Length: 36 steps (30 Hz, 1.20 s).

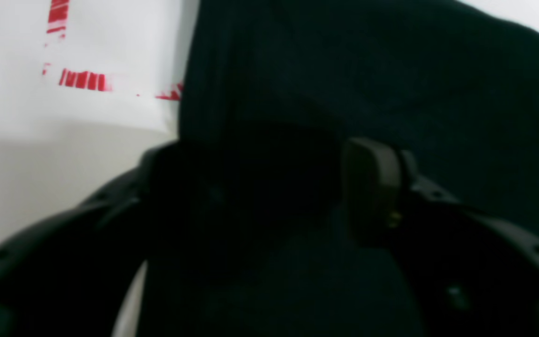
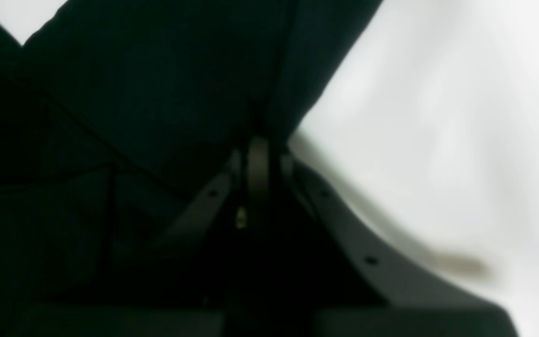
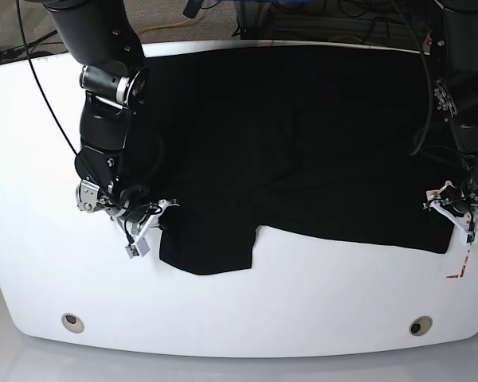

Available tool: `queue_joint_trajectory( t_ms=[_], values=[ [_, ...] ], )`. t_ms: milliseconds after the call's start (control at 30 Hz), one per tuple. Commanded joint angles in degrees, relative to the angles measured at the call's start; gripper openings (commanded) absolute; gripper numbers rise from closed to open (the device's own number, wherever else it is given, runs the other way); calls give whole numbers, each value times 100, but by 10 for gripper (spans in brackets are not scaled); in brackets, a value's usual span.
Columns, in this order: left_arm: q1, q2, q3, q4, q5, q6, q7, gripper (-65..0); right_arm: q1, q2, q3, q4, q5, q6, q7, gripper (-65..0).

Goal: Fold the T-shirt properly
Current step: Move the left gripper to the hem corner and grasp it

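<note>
one t-shirt (image 3: 303,151), black, lies spread over the white worktop (image 3: 247,306), filling the upper middle of the base view; long axis runs left to right across the frame. a flap hangs lower at bottom left. right tool (image 3: 155,219), at left of frame, is closed on the shirt's lower left edge; wrist view shows cloth pinched between shut jaws. left tool (image 3: 454,208), at right of frame, stands wide at the lower right corner, cloth between its jaws, not clamped. red marks (image 1: 82,79) on worktop beside it. count: one shirt, two tools. judgement: left tool must close before any lift.
</note>
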Motion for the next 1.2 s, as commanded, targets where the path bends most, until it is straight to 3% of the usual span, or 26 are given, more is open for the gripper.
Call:
queue_joint_trajectory(
  t_ms=[0,100,267,467,600,667,767,900,1100,1167],
  values=[
    [-93,-119,-10,-214,-46,-18,-5,-297,91,88,3,34,-223,-75,-206,-650],
    [-67,-110,-10,-231,-37,8,-66,-400,109,203,3,34,-223,-75,-206,-650],
    [-5,-119,149,-222,-37,-35,250,-403,135,361,-6,34,-223,-75,-188,-650],
    [21,-92,254,-222,-46,-581,373,-403,293,625,-23,25,-223,-75,-188,-650],
    [13,75,87,-82,-90,-642,417,-400,372,739,-41,25,-223,-75,-188,-650],
    [109,92,-203,314,-90,-695,743,-379,372,739,-41,25,-249,-75,-188,-650],
    [452,207,-607,1553,-90,-985,1393,-283,372,748,-41,25,-231,-75,-188,-650],
    [681,426,-607,2652,-81,-1073,1727,-222,363,721,-41,25,-223,-75,-188,-650],
    [364,426,-599,1932,-37,-1038,1393,-211,355,686,-32,25,-223,-75,-188,-650],
    [180,400,-599,1422,-46,-853,1182,-211,346,651,-32,25,-223,-75,-188,-650]
  ],
)
